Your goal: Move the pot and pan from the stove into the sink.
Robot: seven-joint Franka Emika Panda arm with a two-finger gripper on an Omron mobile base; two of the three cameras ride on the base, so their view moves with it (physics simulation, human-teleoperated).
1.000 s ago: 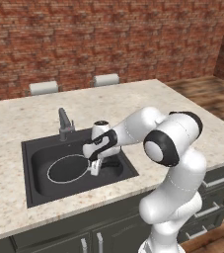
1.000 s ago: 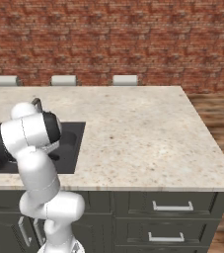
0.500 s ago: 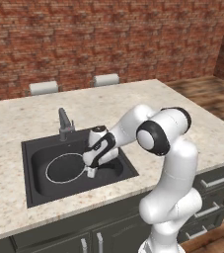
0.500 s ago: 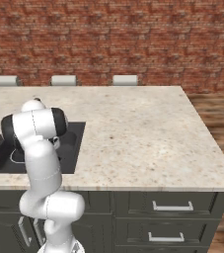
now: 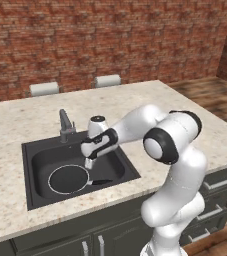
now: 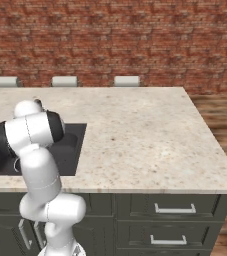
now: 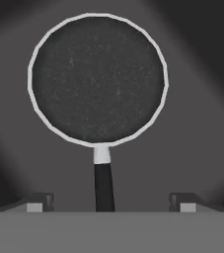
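The claw [image 7: 103, 200] has just sprung wide, its two tips now standing well apart on either side of the long black stick handle it had been clamped on. The shallow black frying pan with a thin pale rim [image 5: 69, 179] lies free on the floor of the dark grey rectangular sink [image 5: 40, 150], set in the speckled beige stone table [image 5: 15, 120]. I judge the pan's half of the task done; the pot remains to be moved.

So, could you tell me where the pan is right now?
In the left base view, the pan lies flat in the sink, in front of the faucet, below the open gripper.
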